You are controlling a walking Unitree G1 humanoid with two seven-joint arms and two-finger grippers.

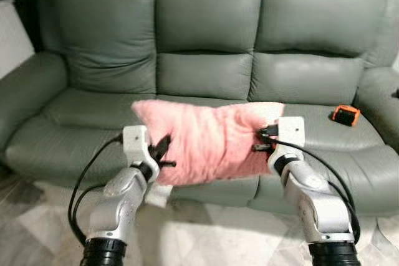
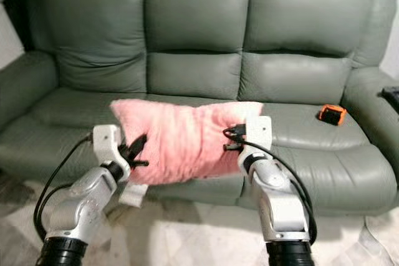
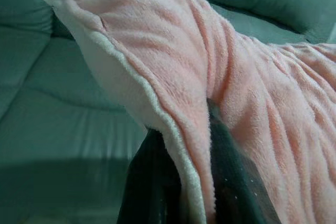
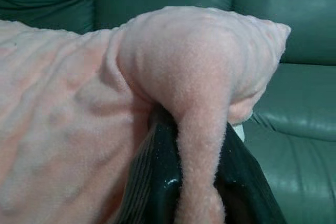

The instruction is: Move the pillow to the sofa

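A pink fluffy pillow [image 1: 209, 141] hangs in the air in front of the green sofa [image 1: 206, 42], stretched between my two arms above the front edge of the seat. My left gripper [image 1: 163, 154] is shut on the pillow's left edge; in the left wrist view its black fingers [image 3: 152, 182] pinch a fold of the pink pillow [image 3: 236, 93]. My right gripper [image 1: 265, 138] is shut on the pillow's right edge, with its fingers [image 4: 157, 182] squeezing a bunched fold of the pillow [image 4: 199, 72].
A small orange and black object [image 1: 345, 114] lies on the sofa's right seat cushion. The sofa's armrests [image 1: 25, 88] flank the seat on both sides. Pale marble floor [image 1: 206, 235] lies below my arms.
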